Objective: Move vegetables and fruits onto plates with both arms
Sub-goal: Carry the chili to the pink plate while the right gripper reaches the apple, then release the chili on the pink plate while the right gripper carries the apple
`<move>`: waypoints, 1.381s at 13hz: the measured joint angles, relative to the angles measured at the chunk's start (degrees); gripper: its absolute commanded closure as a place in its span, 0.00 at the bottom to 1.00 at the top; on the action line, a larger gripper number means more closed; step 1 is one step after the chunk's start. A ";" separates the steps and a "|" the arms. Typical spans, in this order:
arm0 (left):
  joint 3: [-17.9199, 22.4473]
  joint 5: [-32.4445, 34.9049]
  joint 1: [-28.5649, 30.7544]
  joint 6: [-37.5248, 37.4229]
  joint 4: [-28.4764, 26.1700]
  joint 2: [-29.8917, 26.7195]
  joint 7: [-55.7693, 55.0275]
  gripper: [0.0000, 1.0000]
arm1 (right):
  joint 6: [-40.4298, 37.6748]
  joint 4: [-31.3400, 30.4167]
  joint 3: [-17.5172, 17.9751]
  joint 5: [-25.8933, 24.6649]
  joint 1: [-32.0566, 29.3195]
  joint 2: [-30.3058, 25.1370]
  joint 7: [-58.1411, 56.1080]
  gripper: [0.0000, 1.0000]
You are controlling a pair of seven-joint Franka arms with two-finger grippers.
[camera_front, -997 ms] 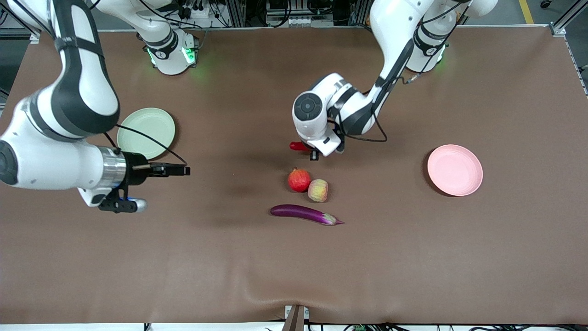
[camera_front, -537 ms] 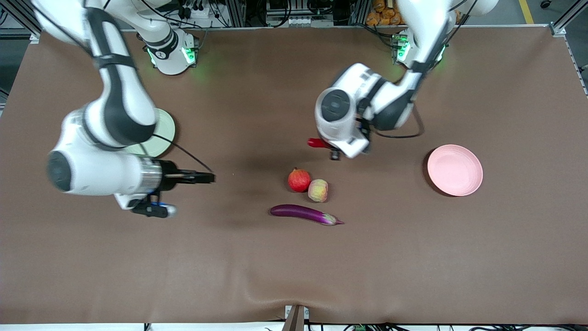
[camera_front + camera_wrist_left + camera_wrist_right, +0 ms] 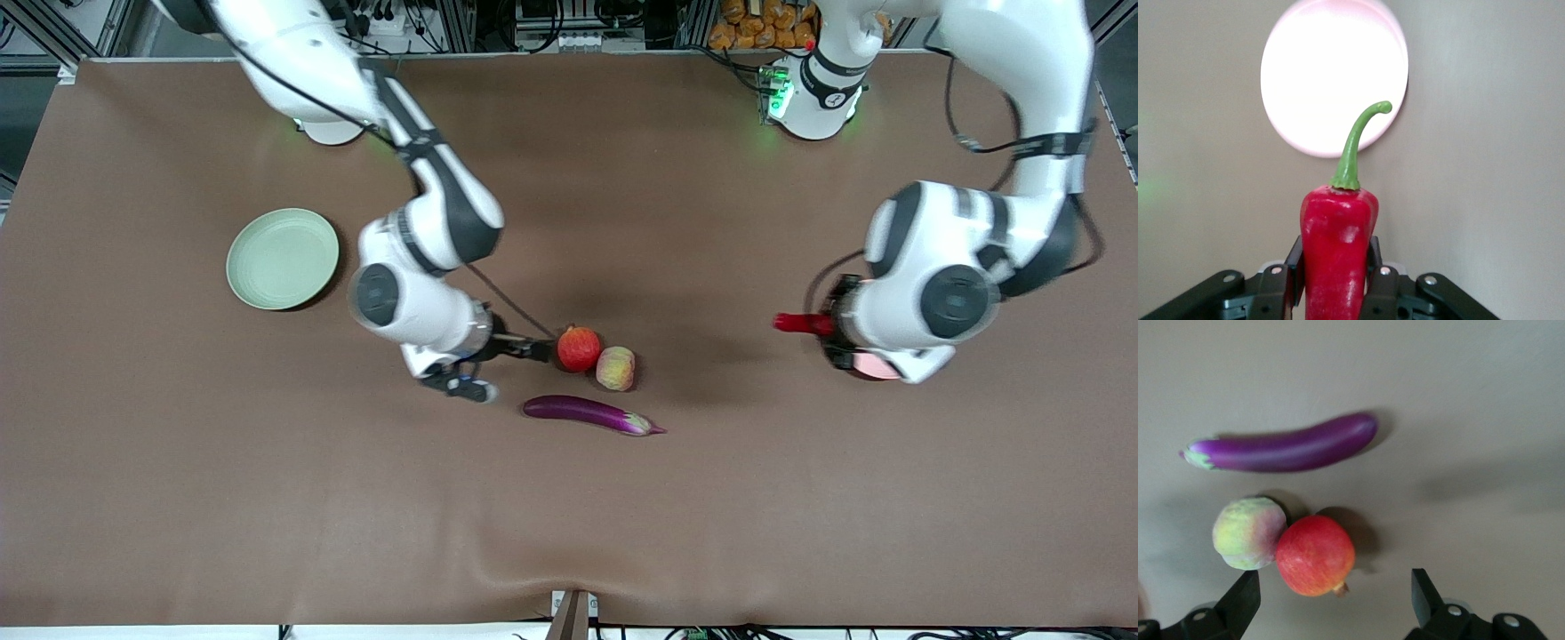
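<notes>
While the left pincer [image 3: 1335,293] hangs in the air over the pink plate [image 3: 1331,73], its fingers [image 3: 1290,280] are clamped on the red chili pepper [image 3: 1337,257], which stands between them with its curved green stem pointing toward the plate. From the front camera the chili [image 3: 794,323] sticks out sideways from that pincer [image 3: 836,333], toward the right arm's end of the desk [image 3: 569,516], and only a sliver of the pink plate [image 3: 876,369] shows under the left arm's wrist.

The right pincer [image 3: 532,348] is low over the desk with its fingers [image 3: 1241,603] spread wide and nothing between them. Just ahead of its tips lies the red-orange fruit [image 3: 579,348], and the tips do not touch it. In the right wrist view that fruit [image 3: 1315,555] sits between the two spread fingers, just past their tips. The pale yellow-green fruit [image 3: 615,368], blushed with pink, rests against the red-orange one, on the side away from the right pincer. The purple eggplant [image 3: 589,413] lies near both fruits but apart from them, nearer the front camera than the right pincer, its pale-tipped cap pointing toward the left arm's end of the desk.

The pale green plate [image 3: 283,259] sits well away from the right pincer, toward the right arm's end of the desk
</notes>
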 measured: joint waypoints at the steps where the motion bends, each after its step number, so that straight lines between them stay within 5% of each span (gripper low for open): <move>1: -0.03 1.15 1.02 0.41 -0.80 -0.02 2.57 1.00 | 1.19 0.00 -0.03 0.55 1.45 1.06 0.35 0.00; 6: -0.46 6.26 1.60 6.04 -7.19 -0.41 6.06 1.00 | 11.91 -0.24 -0.04 3.03 5.24 3.76 0.38 0.00; 12: -0.44 14.56 5.14 22.75 -22.15 -4.21 9.32 1.00 | 13.30 -0.30 -0.14 3.10 8.04 6.23 0.38 0.00; 13: -0.45 16.70 6.01 26.09 -24.35 -4.19 9.31 1.00 | 13.30 -0.33 -0.16 3.10 8.25 6.44 0.38 0.09; 14: -0.43 18.41 7.01 29.10 -26.32 -4.16 9.29 1.00 | 13.34 -0.33 -0.16 3.09 8.43 6.79 0.37 0.41; 15: -0.42 19.56 7.84 31.11 -27.73 -3.99 9.28 1.00 | 13.50 -0.35 -0.19 3.05 8.62 7.19 0.31 0.99; 18: -0.36 22.93 9.32 33.15 -29.23 -2.66 9.06 1.00 | 13.83 -0.27 -0.58 3.09 8.72 7.24 0.32 1.00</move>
